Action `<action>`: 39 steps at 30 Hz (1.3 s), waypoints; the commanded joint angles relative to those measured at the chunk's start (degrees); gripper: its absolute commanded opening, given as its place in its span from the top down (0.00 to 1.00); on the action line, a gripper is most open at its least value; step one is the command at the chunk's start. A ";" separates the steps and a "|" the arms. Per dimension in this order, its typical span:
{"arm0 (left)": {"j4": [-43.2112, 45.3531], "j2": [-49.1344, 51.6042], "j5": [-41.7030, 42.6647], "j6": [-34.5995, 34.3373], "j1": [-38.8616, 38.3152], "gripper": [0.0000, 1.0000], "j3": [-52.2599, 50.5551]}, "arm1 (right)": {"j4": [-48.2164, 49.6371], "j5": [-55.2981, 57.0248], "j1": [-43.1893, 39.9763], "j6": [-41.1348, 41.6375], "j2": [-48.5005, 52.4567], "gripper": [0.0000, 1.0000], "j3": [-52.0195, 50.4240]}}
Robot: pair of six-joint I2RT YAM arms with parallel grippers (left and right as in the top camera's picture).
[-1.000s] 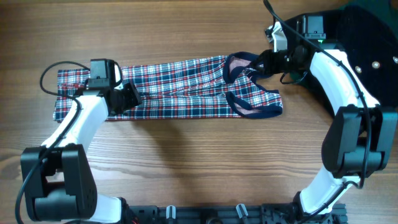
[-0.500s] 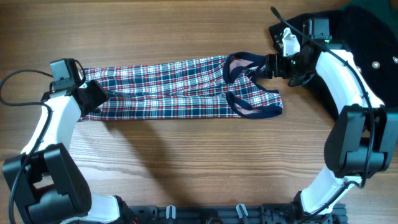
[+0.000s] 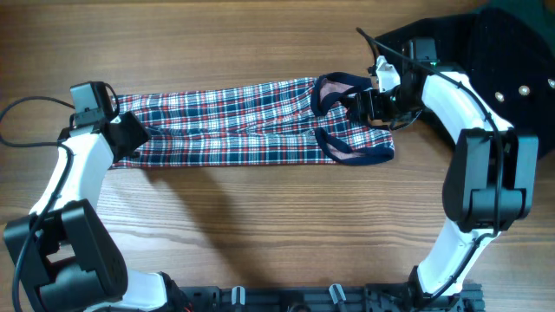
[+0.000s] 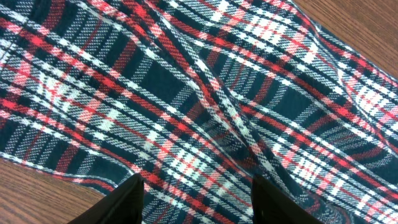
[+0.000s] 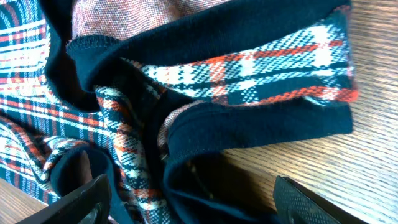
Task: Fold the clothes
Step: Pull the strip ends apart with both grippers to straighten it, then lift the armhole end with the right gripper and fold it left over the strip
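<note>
Left jaws: the left gripper (image 3: 130, 137) hovers over the left end of the garment, at the left of the overhead frame. Its fingers (image 4: 129, 200) stand partly apart with cloth lying flat beneath them, and no pinch shows.
Garment: the plaid top (image 3: 243, 121) lies on the desk (image 3: 260, 234) as a long narrow strip across the upper middle of the frame. It seems to be doubled lengthwise, with soft ridges along it.
Right end: the navy-trimmed straps (image 3: 347, 147) are looped and rumpled, with one trim band (image 5: 261, 127) curled over on the wood.
Right jaws: the right gripper (image 3: 360, 102) hovers over the strap end with its jaws wide apart. The trim lies between them, and they hold nothing.
Upper right: a black cloth (image 3: 512, 52) lies beside the right arm, apart from the plaid top.
Done, by my reading: the lengthwise narrowing is finished.
Left to do, by my reading: flatten the straps, then fold the strip end over end into a compact stack. That puts the task roughly at its midpoint.
</note>
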 commanded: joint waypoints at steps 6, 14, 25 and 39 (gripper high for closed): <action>0.90 2.05 -1.03 1.18 0.07 0.46 0.83 | 2.16 -2.89 2.40 0.46 3.72 0.49 -0.46; 2.84 5.46 -3.37 1.18 0.07 0.49 0.83 | 3.45 -2.86 3.04 3.43 3.74 0.96 -0.46; 5.46 6.80 -3.37 1.16 0.07 0.44 0.83 | 0.15 -2.84 0.11 5.01 1.88 0.96 1.73; 6.03 6.80 -2.23 0.92 0.02 0.43 0.83 | -6.47 -1.14 -4.15 2.14 -7.37 0.96 4.39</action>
